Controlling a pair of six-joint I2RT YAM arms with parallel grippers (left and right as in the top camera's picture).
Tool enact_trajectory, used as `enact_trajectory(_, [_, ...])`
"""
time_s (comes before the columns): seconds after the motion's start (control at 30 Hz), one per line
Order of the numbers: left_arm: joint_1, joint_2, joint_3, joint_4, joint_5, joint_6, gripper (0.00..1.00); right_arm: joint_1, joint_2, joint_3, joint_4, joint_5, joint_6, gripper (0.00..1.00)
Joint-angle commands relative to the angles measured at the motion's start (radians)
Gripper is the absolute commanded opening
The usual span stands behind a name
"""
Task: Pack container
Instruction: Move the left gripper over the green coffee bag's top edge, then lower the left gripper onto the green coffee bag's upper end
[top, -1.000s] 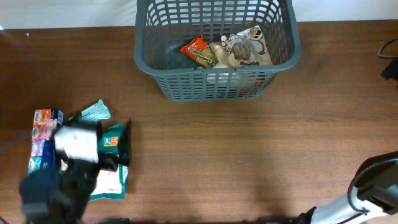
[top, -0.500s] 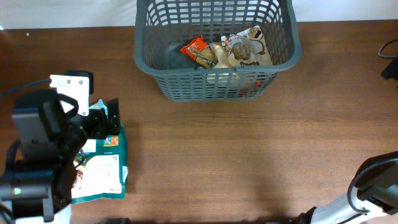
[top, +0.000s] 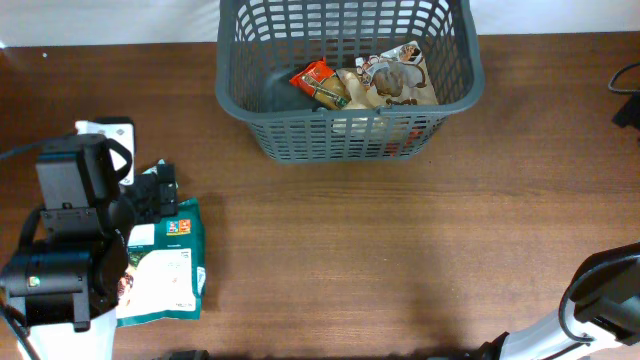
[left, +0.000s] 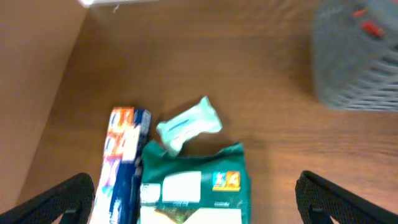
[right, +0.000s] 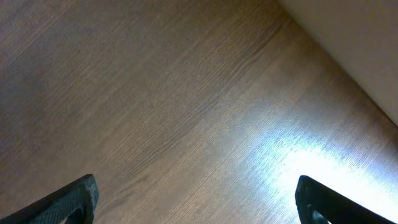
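The container (top: 340, 140), a dark grey slotted basket, stands at the table's far middle and shows blurred in the left wrist view's top right corner (left: 354, 56). Inside it lie a red packet (top: 318, 83) and a patterned packet (top: 395, 78). My left gripper (left: 196, 208) hangs open over three items at the left: a green packet (left: 193, 186), a blue-and-orange box (left: 121, 162) and a pale teal packet (left: 186, 124). From overhead, the left gripper (top: 155, 195) covers the box, with the green packet (top: 165, 270) showing beside the arm. My right gripper (right: 199, 205) is open over bare wood.
The right arm's base (top: 600, 300) sits at the near right corner. The brown wooden table (top: 400, 250) stretches between the basket and both arms. A pale wall edge (right: 354, 43) runs along the table's side in the right wrist view.
My left arm has swung left and toward the far side, still open, uncovering more of the green packet. The basket's contents and the right arm have not moved.
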Motion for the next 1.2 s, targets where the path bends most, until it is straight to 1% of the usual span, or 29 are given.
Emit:
enact_trajectory(0.0, [-0.004,0.000,0.017,-0.047,-0.120,-0.192,0.99,0.001,-0.012,-0.002,0.003,-0.002,0.008,0.99])
enact_trajectory(0.1, [-0.004,0.000,0.017,-0.085,-0.155,-0.275,0.99,0.001,-0.012,-0.002,0.003,-0.002,0.008,0.99])
enact_trajectory(0.2, [-0.004,0.000,0.017,-0.117,-0.248,-0.359,0.99,0.001,-0.012,-0.002,0.003,-0.002,0.008,0.99])
enact_trajectory(0.3, [-0.004,0.000,0.017,-0.134,-0.295,-0.367,0.99,0.001,-0.012,-0.002,0.003,-0.002,0.008,0.99])
enact_trajectory(0.5, [0.022,0.003,0.017,-0.150,-0.301,-0.384,0.99,0.001,-0.012,-0.002,0.003,-0.002,0.008,0.99])
enact_trajectory(0.57, [0.059,0.009,0.017,-0.176,-0.243,-0.408,0.99,0.001,-0.012,-0.002,0.003,-0.002,0.008,1.00])
enact_trajectory(0.67, [0.134,0.026,0.017,-0.239,-0.090,-0.409,0.99,0.001,-0.012,-0.002,0.003,-0.002,0.008,0.99])
enact_trajectory(0.73, [0.185,0.039,0.017,-0.272,-0.032,-0.409,0.99,0.001,-0.012,-0.002,0.003,-0.002,0.008,0.99])
enact_trajectory(0.93, [0.297,0.087,0.014,-0.284,-0.021,-0.409,0.99,0.001,-0.012,-0.002,0.003,-0.002,0.008,0.99])
enact_trajectory(1.1, [0.302,0.126,0.014,-0.311,-0.003,-0.408,0.99,0.001,-0.012,-0.002,0.003,-0.002,0.008,0.99])
enact_trajectory(1.13, [0.302,0.132,0.014,-0.313,0.015,-0.399,0.99,0.001,-0.012,-0.002,0.003,-0.002,0.008,0.99])
enact_trajectory(1.17, [0.302,0.137,0.014,-0.309,0.045,-0.366,0.99,0.001,-0.012,-0.002,0.003,-0.002,0.008,0.99])
